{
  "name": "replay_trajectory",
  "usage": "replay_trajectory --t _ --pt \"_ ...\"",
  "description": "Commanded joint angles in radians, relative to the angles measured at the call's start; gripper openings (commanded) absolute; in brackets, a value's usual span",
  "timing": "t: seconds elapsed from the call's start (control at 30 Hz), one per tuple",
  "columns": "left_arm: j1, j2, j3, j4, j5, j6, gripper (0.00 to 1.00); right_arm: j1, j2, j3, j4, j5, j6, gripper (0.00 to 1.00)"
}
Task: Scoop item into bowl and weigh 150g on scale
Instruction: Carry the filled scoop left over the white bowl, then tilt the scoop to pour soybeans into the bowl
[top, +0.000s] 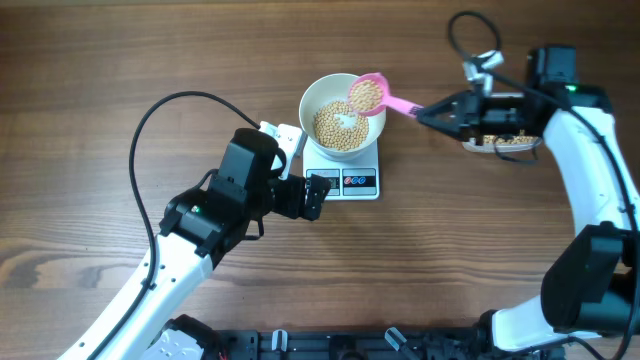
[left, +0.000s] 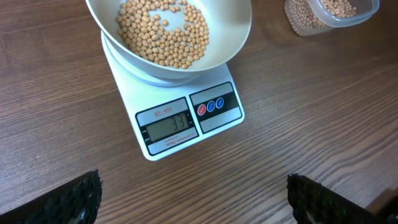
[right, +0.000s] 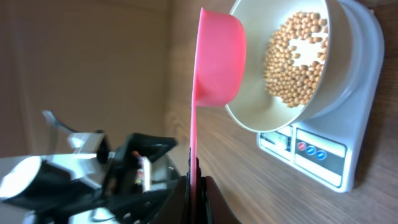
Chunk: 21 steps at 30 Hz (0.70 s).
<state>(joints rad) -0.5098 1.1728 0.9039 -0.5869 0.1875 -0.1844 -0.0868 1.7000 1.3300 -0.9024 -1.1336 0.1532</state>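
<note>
While the left gripper (left: 199, 208) hangs spread wide near the small white square scale (top: 360, 182), the round white bowl (top: 310, 100) sits on it holding a shallow layer of pale-tan beans (top: 340, 128). A loaded pink plastic scoop (top: 368, 93) hovers over the bowl's far-right rim, its handle pinched in the right gripper (top: 440, 112). It looks like the pouring step: next a wrist roll to tip, then a refill from the clear plastic tub (top: 505, 143) on the right, as the display looks well short of target.

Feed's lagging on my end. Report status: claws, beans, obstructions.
Left claw open, hovering before scale. Right claw shut on pink scoop, loaded, over bowl. Beans partly cover bowl bottom. Nothing blocks the pour.
</note>
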Motion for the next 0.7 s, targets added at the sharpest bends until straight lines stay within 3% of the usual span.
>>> replay_trajectory --t 0.0,0.23,0.67 --pt "-0.004 0.002 -0.001 0.0 -0.006 0.019 1.0 0.061 -0.039 -0.002 0.037 0.202 0.064 0.04" --pt "-0.004 0.002 -0.001 0.0 -0.006 0.019 1.0 0.183 -0.122 0.001 0.1 0.511 0.053 0.04" --pt "-0.004 0.002 -0.001 0.0 -0.006 0.019 1.0 0.416 -0.175 0.001 0.199 0.928 -0.206 0.04"
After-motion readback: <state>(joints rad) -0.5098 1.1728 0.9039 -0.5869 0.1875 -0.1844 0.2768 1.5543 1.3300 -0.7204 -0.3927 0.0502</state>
